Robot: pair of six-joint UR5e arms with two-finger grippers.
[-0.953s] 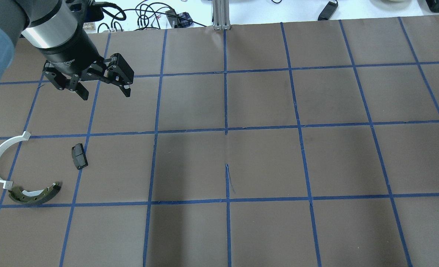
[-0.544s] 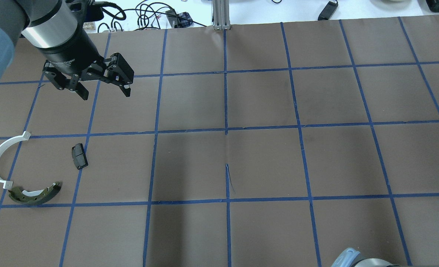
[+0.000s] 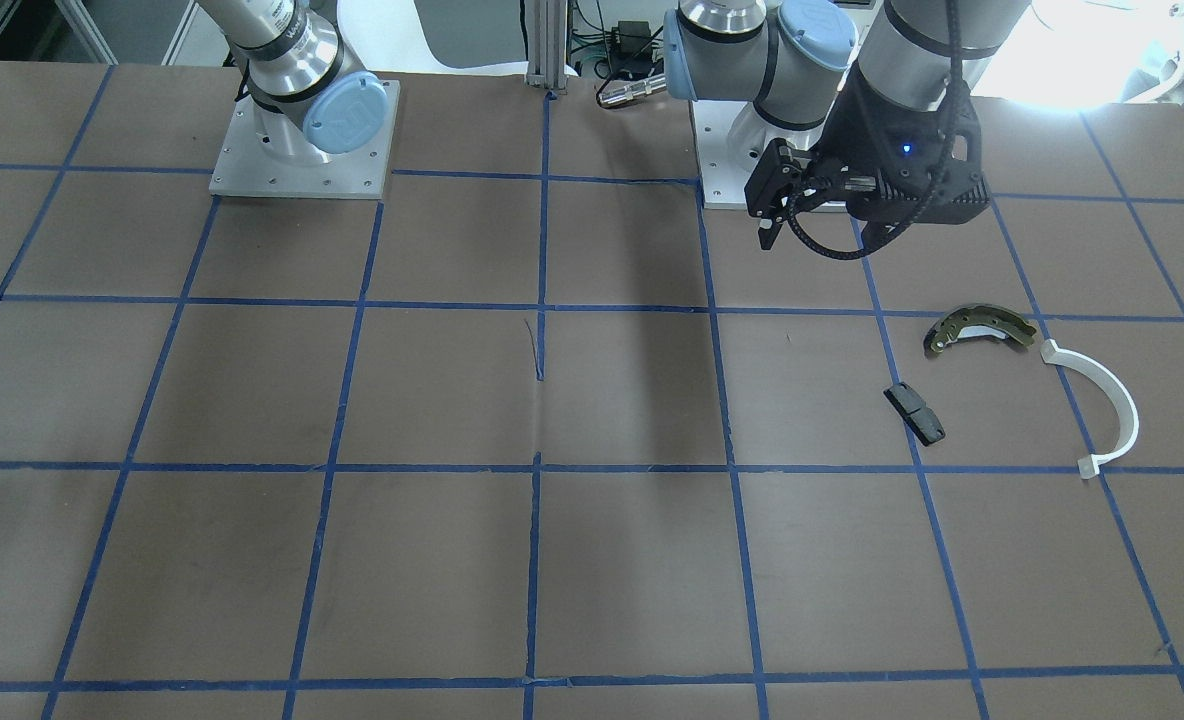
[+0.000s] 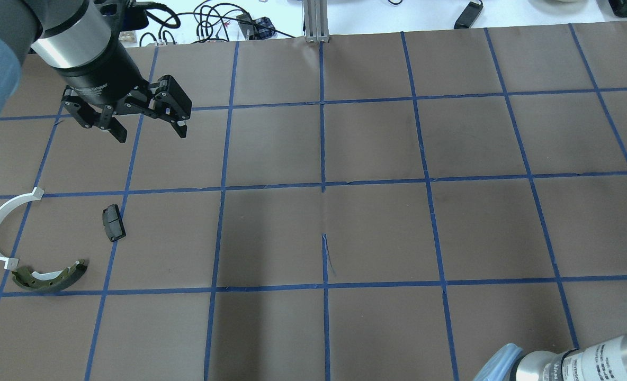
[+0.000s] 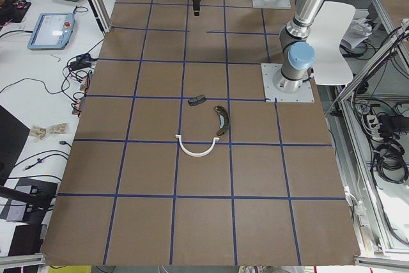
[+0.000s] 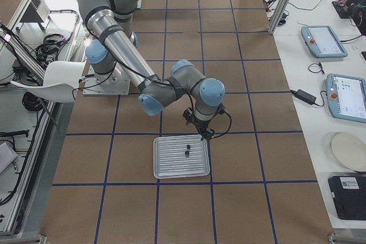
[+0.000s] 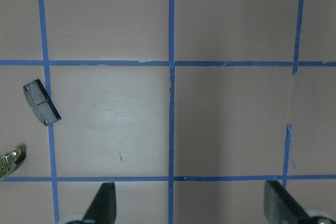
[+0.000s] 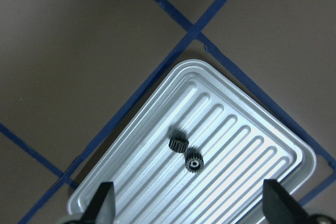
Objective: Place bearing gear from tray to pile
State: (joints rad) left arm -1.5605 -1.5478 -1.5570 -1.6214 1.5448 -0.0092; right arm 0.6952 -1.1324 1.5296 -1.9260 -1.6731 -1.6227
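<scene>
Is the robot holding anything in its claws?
No. The left gripper and right gripper are both open and empty; the gears lie in the tray.

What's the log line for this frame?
phase: pre-grasp | right claw: open, above tray | gears: two, in tray | left claw: open, empty | pile: no gear

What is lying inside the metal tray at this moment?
Two small black gears lie close together on the tray's ribbed floor. Nothing else shows there, though the right wrist view cuts off the tray's near edge.
</scene>
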